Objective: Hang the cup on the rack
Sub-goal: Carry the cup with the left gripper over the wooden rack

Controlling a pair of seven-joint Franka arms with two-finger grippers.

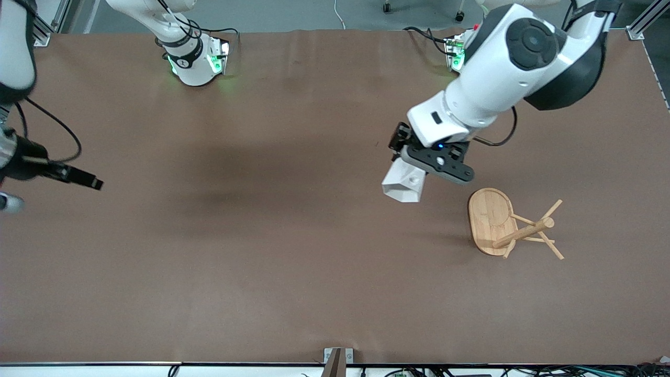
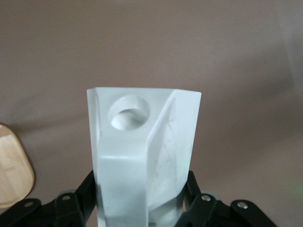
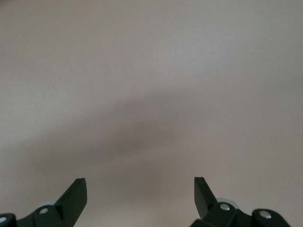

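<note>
The white faceted cup (image 1: 403, 186) hangs tilted in the air over bare table, beside the rack and toward the right arm's end from it. My left gripper (image 1: 419, 166) is shut on it. In the left wrist view the cup (image 2: 142, 137) fills the middle, its squarish handle with a round hole facing the camera, clamped between my left gripper (image 2: 142, 201). The bamboo rack (image 1: 510, 225) stands on its oval base, with a central post and thin pegs. My right gripper (image 1: 89, 180) moves over the table at the right arm's end, open and holding nothing (image 3: 140, 187).
The brown table (image 1: 261, 235) carries only the rack. A corner of the rack's base (image 2: 12, 170) shows at the edge of the left wrist view. A small metal bracket (image 1: 337, 358) sits at the table edge nearest the front camera.
</note>
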